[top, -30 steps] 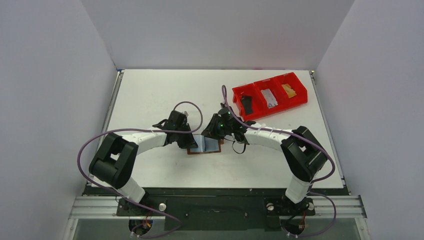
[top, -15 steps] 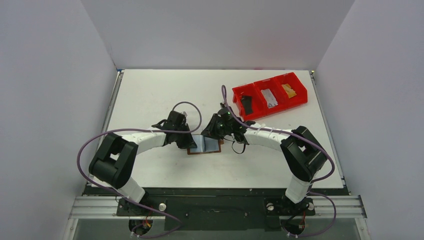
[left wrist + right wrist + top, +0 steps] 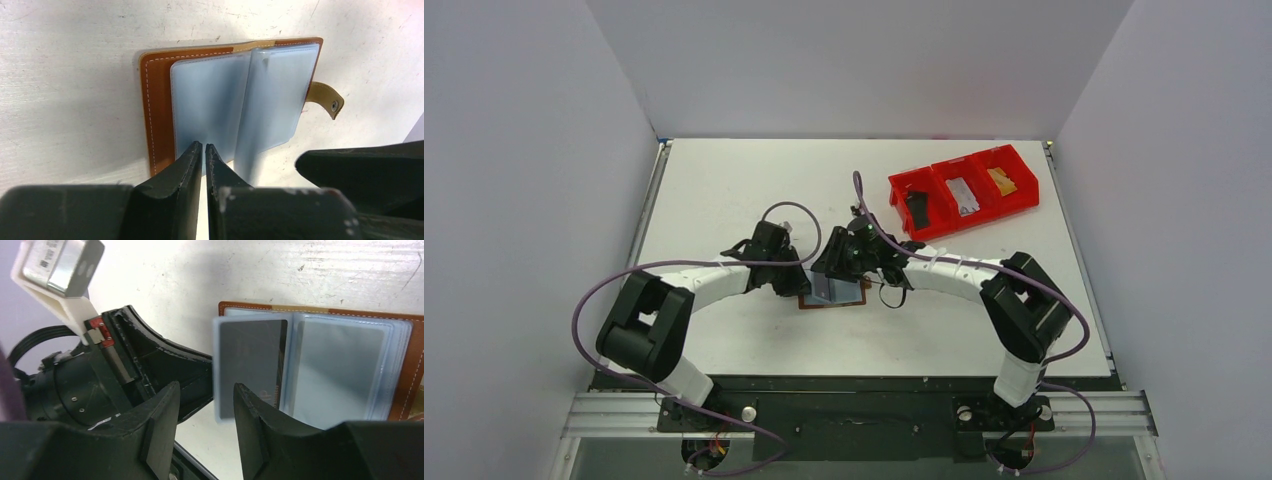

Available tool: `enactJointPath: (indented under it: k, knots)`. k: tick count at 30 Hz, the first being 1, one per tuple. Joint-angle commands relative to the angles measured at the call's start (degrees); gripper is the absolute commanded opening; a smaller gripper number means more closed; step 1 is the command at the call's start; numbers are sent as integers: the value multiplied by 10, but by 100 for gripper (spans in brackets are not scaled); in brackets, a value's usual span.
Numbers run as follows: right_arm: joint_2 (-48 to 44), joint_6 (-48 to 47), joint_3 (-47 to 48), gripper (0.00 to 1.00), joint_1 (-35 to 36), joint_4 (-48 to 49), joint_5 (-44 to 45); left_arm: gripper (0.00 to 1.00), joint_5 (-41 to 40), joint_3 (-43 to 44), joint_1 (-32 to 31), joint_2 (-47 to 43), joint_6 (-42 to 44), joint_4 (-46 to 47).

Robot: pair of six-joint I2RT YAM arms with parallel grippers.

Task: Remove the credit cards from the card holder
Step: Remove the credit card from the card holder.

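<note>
Brown card holder [image 3: 834, 292]: lying open on bench [image 3: 724, 190], centre of overhead view; dark card [image 3: 252, 362]: inside a lifted pale sleeve [image 3: 250, 330]; left hand [image 3: 204, 146]: almost closed, tips at a sleeve's near edge; right hand [image 3: 205, 387]: open, fingers apart beside the lifted sleeve

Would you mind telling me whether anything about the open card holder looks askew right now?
One pale sleeve tilts up off the open card holder instead of lying flat with the others, and a dark card shows inside it. Nothing looks damaged.
</note>
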Motion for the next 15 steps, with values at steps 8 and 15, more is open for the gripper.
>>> enactJointPath:
  k: [8, 15]
  knots:
    - [12, -29, 39, 40, 9, -54, 46, 7, 29, -17, 15, -28, -1, 36]
    - [16, -47, 36, 46, 14, -69, 54, 7, 14, -10, 20, -33, 1, 15]
